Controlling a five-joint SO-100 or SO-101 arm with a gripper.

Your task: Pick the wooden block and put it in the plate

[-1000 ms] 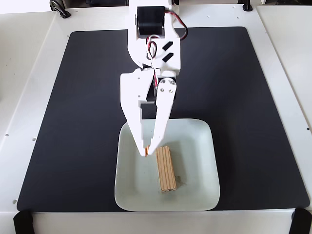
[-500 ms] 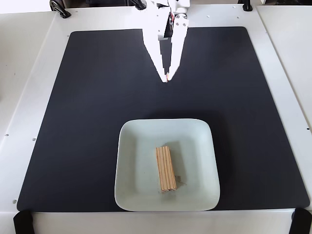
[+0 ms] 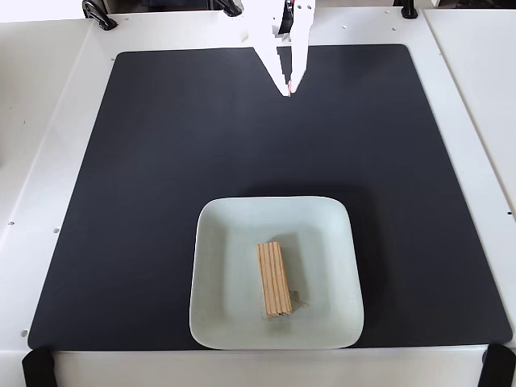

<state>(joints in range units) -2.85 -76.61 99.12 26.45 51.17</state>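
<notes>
The wooden block, a light-tan bar with striped grain, lies inside the pale mint-white square plate near its middle, long side pointing away from the camera. The plate sits on the black mat at the front centre. My white gripper is at the far edge of the mat, well apart from plate and block, its fingertips drawn together to a point, holding nothing.
A large black mat covers the white table. Black clamps sit at the table's far edge and black straps at the front corners.
</notes>
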